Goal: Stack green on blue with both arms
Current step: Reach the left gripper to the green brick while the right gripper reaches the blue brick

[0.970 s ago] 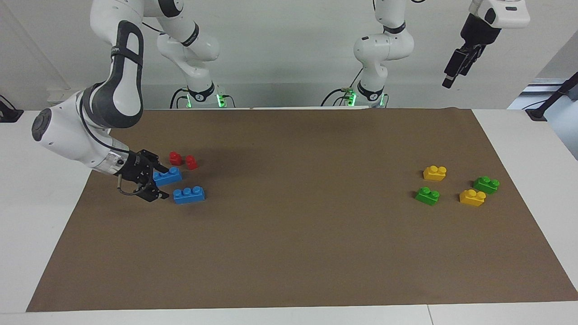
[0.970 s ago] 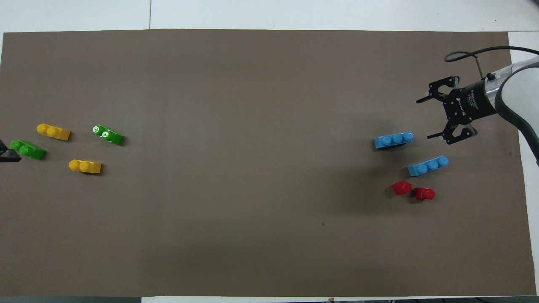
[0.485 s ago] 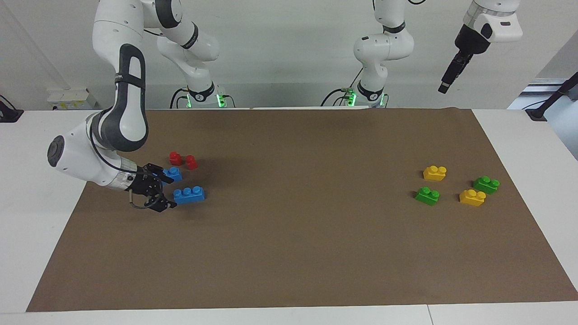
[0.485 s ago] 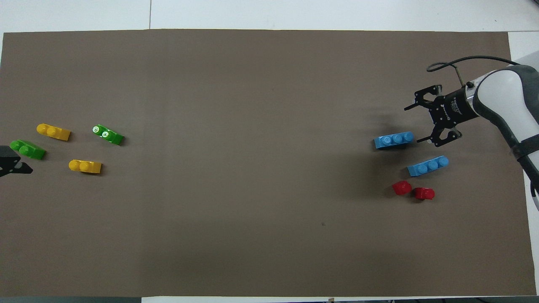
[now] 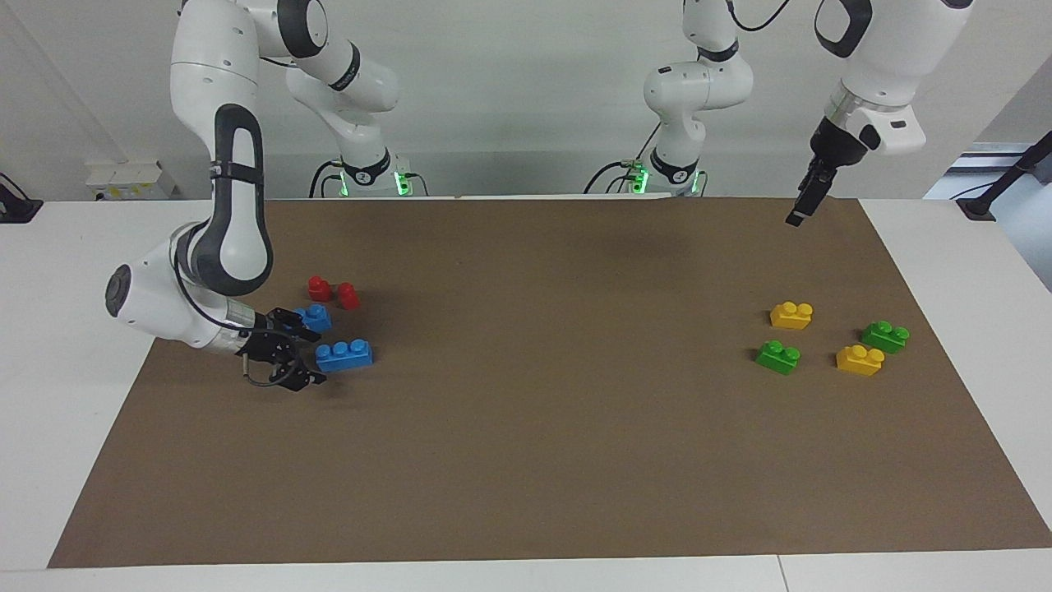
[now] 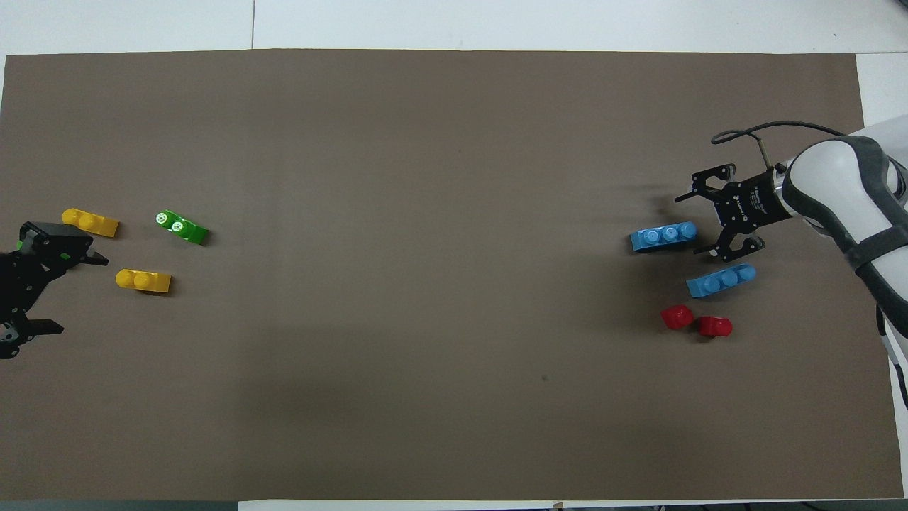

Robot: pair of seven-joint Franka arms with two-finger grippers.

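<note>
- Closest to the robots at the right arm's end: two red pieces (image 5: 333,292) side by side on the brown mat (image 5: 526,460).
- Next out: blue brick (image 5: 316,316), partly hidden in the facing view by the right gripper (image 5: 306,355).
- Right gripper low over the mat, slanting down, claw released and spread wide, tips at the end of the other blue brick (image 5: 344,354), which lies farther from the robots; nothing grasped, contact unclear.
- Left arm's end: left gripper (image 5: 802,207) raised high over the mat's left end, claw released, empty.
- Yellow brick (image 5: 791,314) is the nearest of the four-brick cluster there.
- Green brick (image 5: 885,335) toward the table end, second yellow brick (image 5: 860,359) just beside it.
- Other green brick (image 5: 777,356) sits toward the table middle, level with that yellow one.
- Green and blue well apart, none stacked.
</note>
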